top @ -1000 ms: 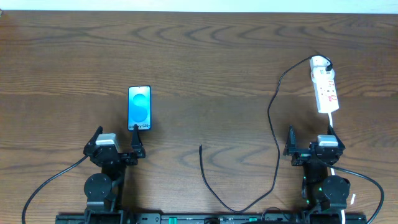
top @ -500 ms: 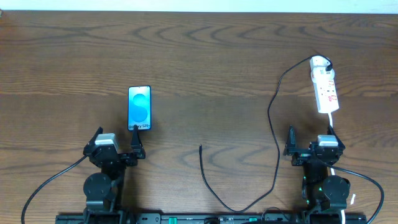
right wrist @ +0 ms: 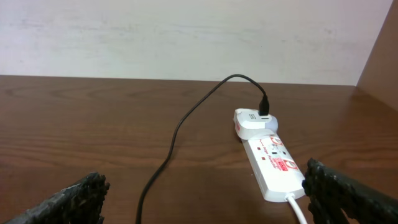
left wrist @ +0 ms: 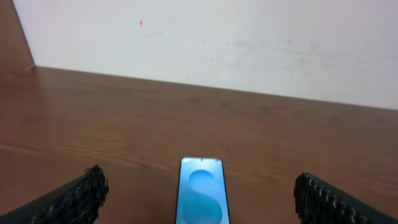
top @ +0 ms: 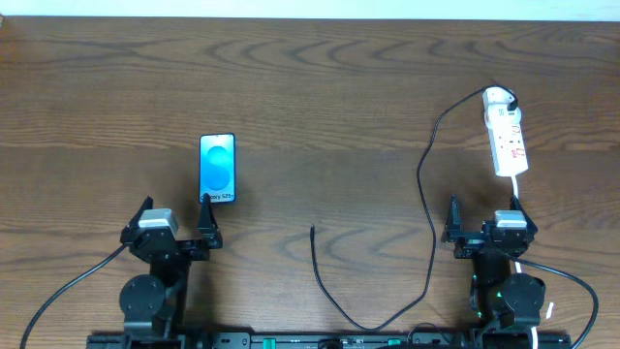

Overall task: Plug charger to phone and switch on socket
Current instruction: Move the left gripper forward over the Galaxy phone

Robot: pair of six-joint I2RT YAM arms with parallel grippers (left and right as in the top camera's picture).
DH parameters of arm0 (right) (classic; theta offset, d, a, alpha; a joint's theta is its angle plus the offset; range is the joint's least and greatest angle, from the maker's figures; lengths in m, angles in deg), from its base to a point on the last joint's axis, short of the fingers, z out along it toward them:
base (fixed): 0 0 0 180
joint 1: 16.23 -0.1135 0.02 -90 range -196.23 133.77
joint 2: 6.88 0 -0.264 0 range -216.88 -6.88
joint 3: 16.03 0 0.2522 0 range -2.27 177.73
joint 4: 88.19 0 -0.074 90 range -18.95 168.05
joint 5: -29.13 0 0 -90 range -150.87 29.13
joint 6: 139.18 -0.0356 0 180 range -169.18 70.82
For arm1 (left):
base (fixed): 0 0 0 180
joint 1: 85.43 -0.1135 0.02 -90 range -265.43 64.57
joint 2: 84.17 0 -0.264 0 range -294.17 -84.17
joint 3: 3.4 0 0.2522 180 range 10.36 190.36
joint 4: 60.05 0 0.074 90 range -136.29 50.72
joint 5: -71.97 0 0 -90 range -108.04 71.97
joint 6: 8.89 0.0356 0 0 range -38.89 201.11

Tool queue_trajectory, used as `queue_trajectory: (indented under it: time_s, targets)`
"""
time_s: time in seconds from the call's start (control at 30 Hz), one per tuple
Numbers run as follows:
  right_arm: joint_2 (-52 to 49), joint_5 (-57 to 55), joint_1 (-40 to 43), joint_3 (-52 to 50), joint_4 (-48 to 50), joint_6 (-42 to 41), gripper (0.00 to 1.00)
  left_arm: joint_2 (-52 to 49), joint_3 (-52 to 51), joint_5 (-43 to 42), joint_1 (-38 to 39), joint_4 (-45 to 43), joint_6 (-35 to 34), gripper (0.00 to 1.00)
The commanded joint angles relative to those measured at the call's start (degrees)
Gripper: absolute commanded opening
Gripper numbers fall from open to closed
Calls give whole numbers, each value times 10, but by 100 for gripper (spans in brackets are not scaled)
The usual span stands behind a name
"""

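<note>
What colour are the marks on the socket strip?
Red, on the white socket; clearest in the right wrist view.

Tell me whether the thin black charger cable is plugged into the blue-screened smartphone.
Unplugged. The free tip of the thin black charger cable lies on the wooden table, well apart from the blue-screened smartphone.

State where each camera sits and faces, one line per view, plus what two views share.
Overhead: above the brown wooden table, looking straight down; both black arms show at the bottom.
Left wrist: low on its arm, facing the slim blue-screened smartphone and far wall; open jaws at bottom corners.
Right wrist: likewise, facing the narrow white power strip and thin black charger cable.
Shared: overhead also shows the smartphone.
</note>
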Motion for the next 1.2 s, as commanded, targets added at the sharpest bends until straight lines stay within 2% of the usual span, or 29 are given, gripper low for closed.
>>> queue_trajectory:
  time_s: [0.0, 0.2, 0.67, 0.93, 1.17]
  targets:
    - [4, -3, -5, -1, -2, 5, 99, -2, 33, 3, -3, 1, -3, 98]
    - [4, -3, -5, -1, -2, 5, 99, -49, 73, 3, -3, 1, -2, 98]
    - [4, -3, -5, -1, -2, 5, 99, -285, 210, 2, -3, 31, -2, 98]
    - [4, -3, -5, -1, -2, 5, 99, -384, 303, 3, -3, 116, 31, 98]
    - [4, -3, -5, -1, -2, 5, 99, -465, 403, 3, -3, 187, 32, 98]
